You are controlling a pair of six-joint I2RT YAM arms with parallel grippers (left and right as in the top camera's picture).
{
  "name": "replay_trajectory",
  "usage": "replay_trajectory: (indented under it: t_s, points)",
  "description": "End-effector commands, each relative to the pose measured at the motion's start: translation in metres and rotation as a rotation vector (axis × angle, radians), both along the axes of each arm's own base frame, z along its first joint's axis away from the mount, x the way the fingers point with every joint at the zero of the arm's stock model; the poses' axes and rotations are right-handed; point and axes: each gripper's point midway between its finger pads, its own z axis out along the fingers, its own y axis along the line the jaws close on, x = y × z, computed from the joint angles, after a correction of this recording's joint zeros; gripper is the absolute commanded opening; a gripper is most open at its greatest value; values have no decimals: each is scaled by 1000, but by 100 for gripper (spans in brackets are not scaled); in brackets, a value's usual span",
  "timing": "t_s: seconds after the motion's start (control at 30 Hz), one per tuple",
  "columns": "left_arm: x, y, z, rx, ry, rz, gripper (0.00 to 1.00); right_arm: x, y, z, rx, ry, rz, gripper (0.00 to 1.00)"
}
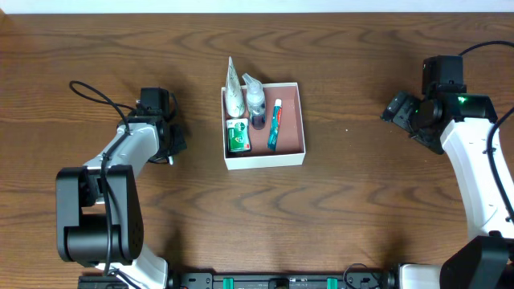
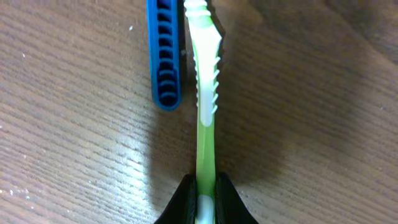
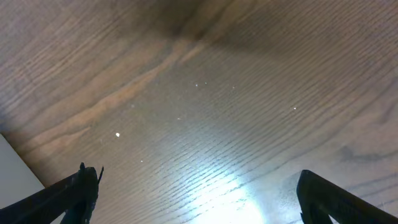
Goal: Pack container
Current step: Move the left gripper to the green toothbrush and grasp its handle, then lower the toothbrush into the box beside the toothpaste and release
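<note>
The container (image 1: 293,120), a shallow white-walled box with a pink floor, sits at mid-table. It holds a white tube (image 1: 234,92), a small clear bottle (image 1: 256,100), a green packet (image 1: 238,136) and a teal and red tube (image 1: 275,124). Well to its left, my left gripper (image 1: 170,140) is low over the table. In the left wrist view that gripper (image 2: 206,183) is shut on a slim green and white ridged handle (image 2: 205,93) lying on the wood. A blue ribbed piece (image 2: 165,56) lies just left of the handle. My right gripper (image 3: 199,186) is open over bare wood with nothing between its fingers.
The right arm (image 1: 438,104) stands far right of the container, its gripper turned toward the middle. A pale edge (image 3: 12,168) shows at the left of the right wrist view. Cables (image 1: 96,92) loop beside the left arm.
</note>
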Motion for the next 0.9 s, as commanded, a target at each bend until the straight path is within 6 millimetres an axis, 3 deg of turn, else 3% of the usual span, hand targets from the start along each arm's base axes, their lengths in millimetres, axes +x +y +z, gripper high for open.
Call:
replay_trajectory:
  t_s: [0.0, 0.2, 0.33, 0.43, 0.63, 0.77, 0.87]
  points:
    - [-15, 2, -16, 2, 55, 5, 6, 0, -2, 0, -1, 0, -17, 99]
    - [-11, 2, -8, 3, 47, 5, 6, 0, -2, 0, -1, 0, -17, 99]
    - [-3, 2, 16, 5, 12, 0, 6, 0, -2, 0, -1, 0, -17, 99]
    - [6, 3, 47, 8, -54, -7, 6, 0, -2, 0, 0, 0, -17, 99]
    - [15, -1, 128, -1, -242, -23, 6, 0, -2, 0, -1, 0, -17, 99]
    - [7, -28, 180, -101, -383, -103, 6, 0, -2, 0, -1, 0, -17, 99]
    - [-4, -61, 216, -205, -485, -201, 6, 0, -2, 0, -1, 0, -17, 99]
